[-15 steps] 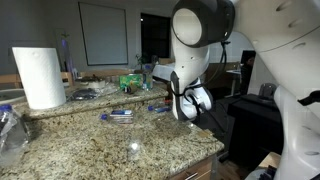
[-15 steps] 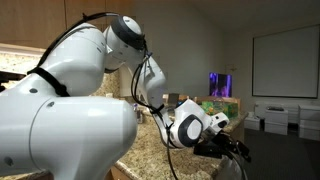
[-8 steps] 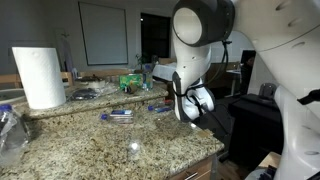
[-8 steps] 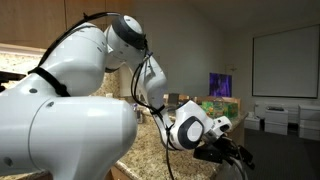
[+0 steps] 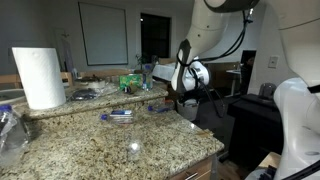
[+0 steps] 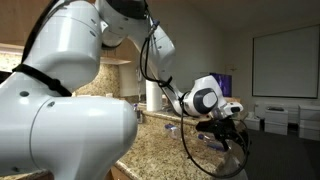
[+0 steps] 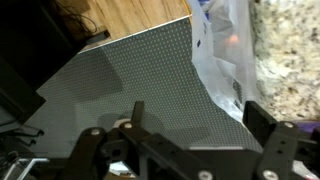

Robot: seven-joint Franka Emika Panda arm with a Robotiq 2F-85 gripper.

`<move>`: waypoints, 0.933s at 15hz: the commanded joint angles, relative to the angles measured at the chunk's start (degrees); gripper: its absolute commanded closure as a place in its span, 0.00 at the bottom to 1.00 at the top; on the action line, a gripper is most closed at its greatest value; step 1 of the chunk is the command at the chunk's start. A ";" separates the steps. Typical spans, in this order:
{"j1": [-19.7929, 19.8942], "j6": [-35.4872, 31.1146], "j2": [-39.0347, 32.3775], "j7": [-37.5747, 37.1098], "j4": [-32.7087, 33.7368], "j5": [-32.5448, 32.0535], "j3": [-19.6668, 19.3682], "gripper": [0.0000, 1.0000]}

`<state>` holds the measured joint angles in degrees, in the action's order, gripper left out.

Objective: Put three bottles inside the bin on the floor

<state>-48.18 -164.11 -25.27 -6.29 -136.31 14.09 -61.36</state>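
Two small clear bottles with blue labels lie on the granite counter, one [image 5: 117, 115] near the middle and one [image 5: 158, 107] closer to the arm. My gripper [image 5: 196, 98] hangs past the counter's far edge, also seen in an exterior view [image 6: 232, 140]. In the wrist view the gripper [image 7: 197, 112] is open with nothing between its fingers. Below it lie a dark grey mesh surface [image 7: 120, 80] and a clear plastic bag [image 7: 225, 55] with blurred blue and reddish shapes inside. I cannot tell whether the mesh is the bin.
A big white paper-towel roll [image 5: 40, 77] stands at the counter's left. A green pack [image 5: 130, 83] and clutter sit at the back. Crumpled clear plastic [image 5: 10, 130] lies at the near left. Wood floor [image 7: 130, 15] shows beyond the mesh, granite [image 7: 290, 50] beside the bag.
The arm has lifted and swung, and the wrist now stands higher beside the counter edge. The jaws have spread wider than a second ago.
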 commanded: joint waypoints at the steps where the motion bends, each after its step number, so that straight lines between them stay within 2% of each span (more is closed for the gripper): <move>1: -0.60 16.01 8.11 0.00 6.14 -2.24 0.73 0.00; 2: 4.18 20.20 12.27 -4.66 8.29 -8.08 6.03 0.00; 3: 6.02 24.99 13.66 -5.18 10.39 -8.74 9.43 0.00; 5: 12.44 34.43 16.00 -6.04 14.49 -8.20 18.90 0.00; 6: 16.41 27.87 14.53 -7.40 12.46 -10.97 21.68 0.00; 7: 20.09 29.54 15.35 -7.84 13.80 -11.37 26.40 0.00; 8: 22.80 29.40 15.57 -8.58 14.03 -12.35 29.27 0.00; 10: 25.36 29.18 15.29 -8.70 13.84 -12.82 30.96 0.00; 12: 25.00 28.11 14.99 -10.33 13.47 -14.42 30.75 0.00; 13: 26.18 26.23 14.58 -12.74 12.70 -16.34 32.55 0.00; 14: 28.35 25.60 13.64 -18.29 12.70 -18.91 35.54 0.00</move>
<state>-27.12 -135.48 -11.58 -14.99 -122.37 1.54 -34.56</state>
